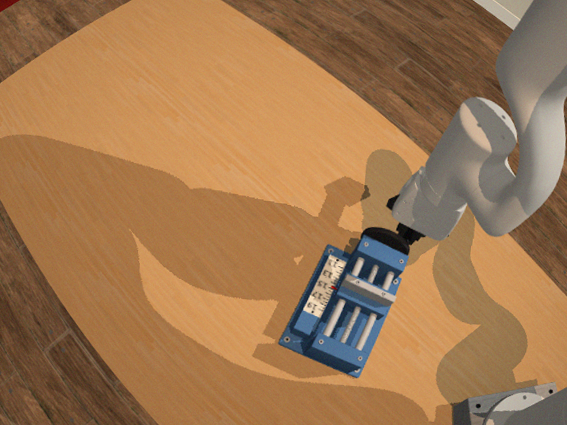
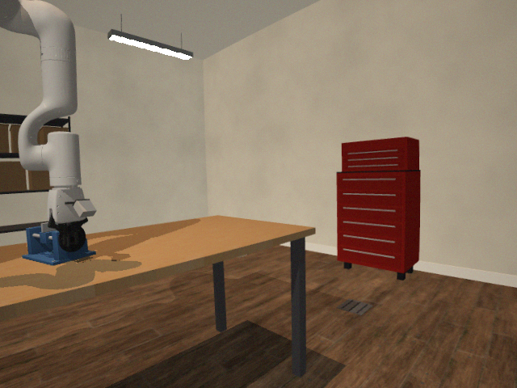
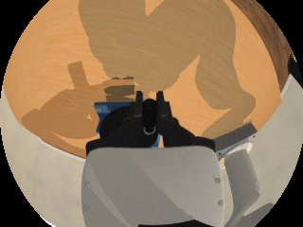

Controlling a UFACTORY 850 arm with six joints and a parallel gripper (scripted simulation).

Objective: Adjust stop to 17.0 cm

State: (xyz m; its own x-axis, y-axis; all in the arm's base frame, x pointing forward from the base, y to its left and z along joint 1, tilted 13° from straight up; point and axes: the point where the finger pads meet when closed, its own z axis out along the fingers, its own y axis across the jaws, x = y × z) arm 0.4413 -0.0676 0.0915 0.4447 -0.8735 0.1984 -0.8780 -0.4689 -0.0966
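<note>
- Wooden table (image 1: pixel 223 90) (image 2: pixel 233 229) (image 3: pixel 40 57) has one edge near the gripper (image 1: pixel 408 236) (image 2: pixel 72 227) (image 3: pixel 150 98).
- Its fingers are narrow, holding the knob (image 3: pixel 150 113) of the handwheel (image 1: pixel 383 235) (image 2: pixel 72 237) (image 3: pixel 113 122).

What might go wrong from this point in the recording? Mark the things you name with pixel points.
The red pointer (image 1: pixel 333 288) sits near 15, so letting go now would likely leave the stop (image 1: pixel 369 289) short of 17. The tool (image 1: pixel 410 235) (image 3: pixel 149 99) grips only a knob (image 3: pixel 150 111) on the handwheel (image 1: pixel 386 236) (image 2: pixel 71 236) (image 3: pixel 114 125), and might slip off while cranking.
</note>
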